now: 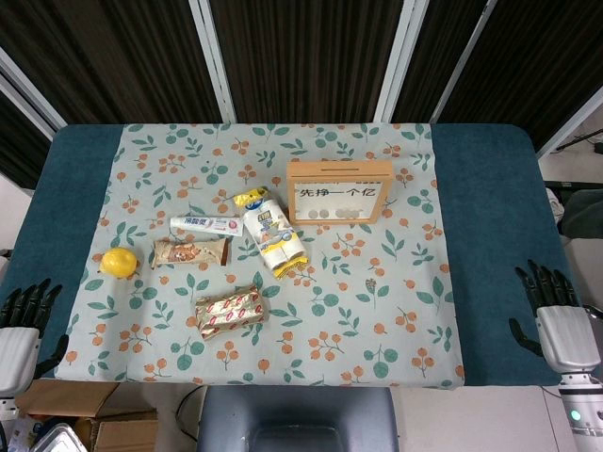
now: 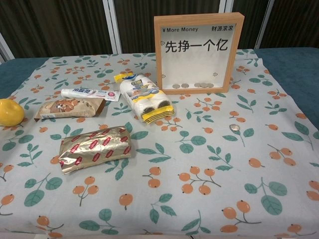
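Note:
My left hand point(image 1: 21, 325) hangs at the table's near left edge, fingers apart, holding nothing; the lemon point(image 1: 119, 262) is the closest thing to it. My right hand point(image 1: 558, 314) hovers at the near right edge above the blue cloth, fingers spread and empty. Neither hand shows in the chest view. On the floral cloth lie a gold-and-red snack bag point(image 1: 229, 312) point(image 2: 94, 148), a brown snack packet point(image 1: 189, 251) point(image 2: 70, 108), a toothpaste tube point(image 1: 206, 225) point(image 2: 90, 93) and a yellow-white packet point(image 1: 269, 233) point(image 2: 144, 97). A small coin point(image 2: 234, 128) lies right of centre.
A wooden framed coin box point(image 1: 340, 192) point(image 2: 198, 50) with Chinese lettering stands at the back centre, with coins in its bottom. The lemon point(image 2: 10, 112) sits at the far left. A cardboard box point(image 1: 71, 416) stands on the floor near left, a chair back point(image 1: 297, 419) below the table.

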Robot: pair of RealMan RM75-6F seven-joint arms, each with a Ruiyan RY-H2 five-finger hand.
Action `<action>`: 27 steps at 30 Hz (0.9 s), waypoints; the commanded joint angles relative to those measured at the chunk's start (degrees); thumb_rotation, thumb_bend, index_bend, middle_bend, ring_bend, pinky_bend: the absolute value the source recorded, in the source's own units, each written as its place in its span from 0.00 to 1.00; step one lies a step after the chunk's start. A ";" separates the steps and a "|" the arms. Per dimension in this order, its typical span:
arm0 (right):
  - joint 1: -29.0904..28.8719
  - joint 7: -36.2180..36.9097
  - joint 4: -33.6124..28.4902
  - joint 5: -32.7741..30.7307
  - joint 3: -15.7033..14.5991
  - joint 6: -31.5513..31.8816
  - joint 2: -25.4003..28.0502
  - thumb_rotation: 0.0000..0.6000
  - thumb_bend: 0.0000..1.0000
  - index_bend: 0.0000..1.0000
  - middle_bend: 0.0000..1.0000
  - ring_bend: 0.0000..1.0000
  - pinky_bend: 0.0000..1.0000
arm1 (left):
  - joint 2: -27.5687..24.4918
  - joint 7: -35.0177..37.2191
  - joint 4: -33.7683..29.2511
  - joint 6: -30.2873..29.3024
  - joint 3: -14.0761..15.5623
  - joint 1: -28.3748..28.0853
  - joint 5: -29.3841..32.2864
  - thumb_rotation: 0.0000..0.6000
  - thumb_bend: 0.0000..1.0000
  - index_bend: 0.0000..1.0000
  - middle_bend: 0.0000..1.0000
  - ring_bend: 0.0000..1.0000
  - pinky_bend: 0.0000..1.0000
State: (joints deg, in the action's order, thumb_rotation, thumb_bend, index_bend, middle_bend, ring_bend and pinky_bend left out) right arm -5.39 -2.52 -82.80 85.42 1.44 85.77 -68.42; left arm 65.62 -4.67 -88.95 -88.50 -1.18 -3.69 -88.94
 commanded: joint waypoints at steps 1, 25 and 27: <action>0.14 -0.26 -0.05 0.06 0.02 -0.03 -0.11 1.00 0.51 0.00 0.00 0.00 0.00 | 0.08 0.24 0.26 0.10 0.09 0.01 -0.04 1.00 0.40 0.00 0.00 0.00 0.00; -11.48 -16.97 -5.43 -0.41 5.04 -13.63 -4.77 1.00 0.51 0.00 0.00 0.00 0.00 | 1.10 0.96 1.15 1.54 0.10 -1.05 -0.58 1.00 0.40 0.00 0.00 0.00 0.00; -13.87 -19.31 -4.01 -2.68 5.92 -17.35 -6.99 1.00 0.51 0.00 0.00 0.00 0.00 | 1.10 0.63 1.34 1.52 0.14 -0.98 -0.46 1.00 0.40 0.00 0.00 0.00 0.00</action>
State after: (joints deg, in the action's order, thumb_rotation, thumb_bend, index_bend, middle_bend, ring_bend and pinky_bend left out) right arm -16.01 -18.57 -87.81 85.50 5.78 72.61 -72.68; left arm 66.69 -3.98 -87.69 -86.99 -1.06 -4.71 -89.47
